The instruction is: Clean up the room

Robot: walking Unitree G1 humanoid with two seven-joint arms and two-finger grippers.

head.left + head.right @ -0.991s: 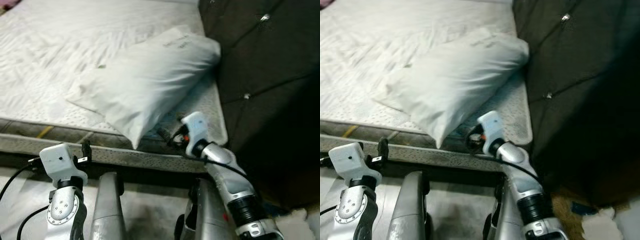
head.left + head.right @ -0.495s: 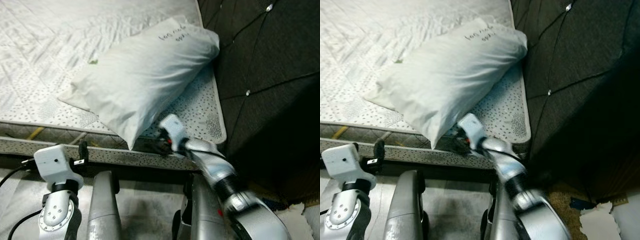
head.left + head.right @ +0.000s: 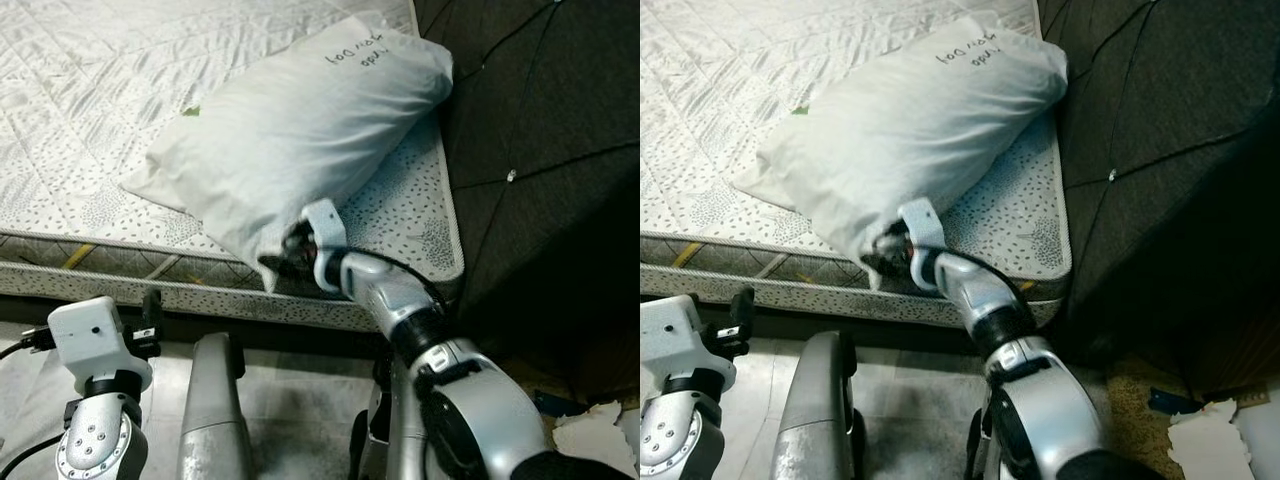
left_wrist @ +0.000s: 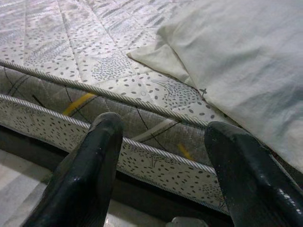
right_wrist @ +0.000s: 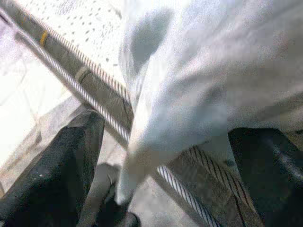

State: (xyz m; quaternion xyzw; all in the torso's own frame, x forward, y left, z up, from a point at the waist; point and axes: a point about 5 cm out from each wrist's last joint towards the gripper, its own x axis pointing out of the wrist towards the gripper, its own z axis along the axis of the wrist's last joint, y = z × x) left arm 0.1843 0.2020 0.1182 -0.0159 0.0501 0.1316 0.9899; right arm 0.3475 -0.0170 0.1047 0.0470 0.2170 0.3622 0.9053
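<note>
Two grippers: one raised on the left in front of the mattress, one reaching up to the bed edge on the right.
Left gripper (image 4: 161, 184): held raised in front of the mattress side, fingers (image 4: 87, 179) spread wide with nothing between them; through the gap its wrist view shows the piped mattress edge.
Mattress (image 3: 90, 120): white quilted top with dark speckles, bare, running across the upper left of the head views; its near side has a corded seam and yellow stripes.
Pillow (image 3: 300, 130): white, lying slantwise on the mattress near its right end, far end against the headboard, near corner hanging just over the mattress edge; dark handwriting on the far end, too small to read.
Green scrap (image 3: 191, 110): a small bit beside the pillow's left edge, on the mattress.
Right gripper (image 3: 283, 257): at the pillow's near lower corner, at the mattress edge.
Right jaws: spread apart in the right wrist view, one finger (image 5: 52, 175) either side, the drooping pillow corner (image 5: 156, 137) hanging in the gap between them; whether the fingers touch the cloth cannot be told.
Headboard (image 3: 540, 150): dark, tufted with buttons, standing right of the mattress.
Torn paper (image 3: 590, 435): whitish pieces on the floor at the far lower right.
</note>
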